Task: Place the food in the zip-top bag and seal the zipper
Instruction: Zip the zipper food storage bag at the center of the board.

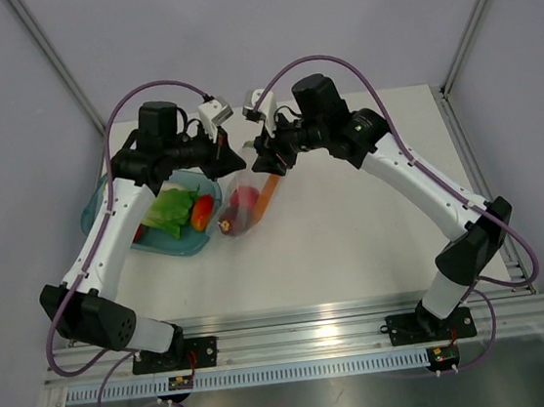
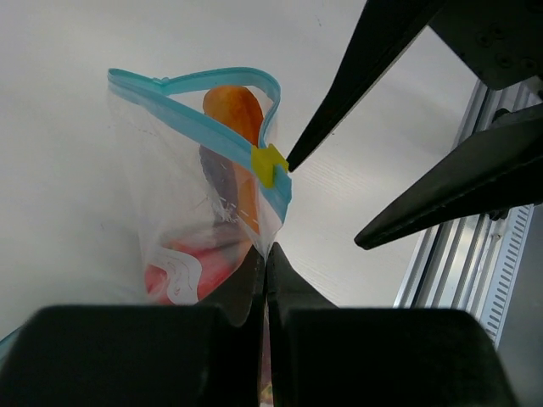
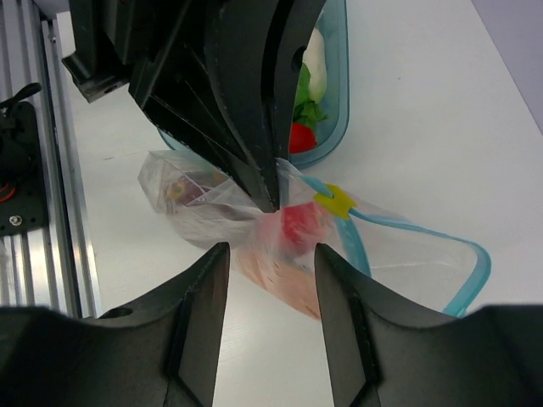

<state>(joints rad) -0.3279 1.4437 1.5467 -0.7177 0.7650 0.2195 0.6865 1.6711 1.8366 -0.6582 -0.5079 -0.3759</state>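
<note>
The bag (image 2: 195, 212) hangs from the left gripper (image 2: 266, 271), which is closed tight on its edge just under the yellow slider (image 2: 269, 164). A carrot (image 2: 236, 110) and a red piece (image 3: 299, 225) lie inside. The zipper (image 2: 212, 127) stands open in a loop beyond the slider. The right gripper (image 3: 270, 254) is half open and holds nothing, with one fingertip beside the slider. I think it should pinch only the slider and pull away from the left gripper. The bowl (image 3: 338, 102) is near behind the left gripper, and the table (image 1: 354, 233) gives more room on the right gripper's side.

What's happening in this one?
The left gripper is shut on the edge of the clear thin plastic zip-top bag. An orange carrot-like toy piece and a red round one are already inside. The right gripper, open, hovers at the small yellow slider on the teal-blue zipper strip, which is mostly unsealed.
</note>
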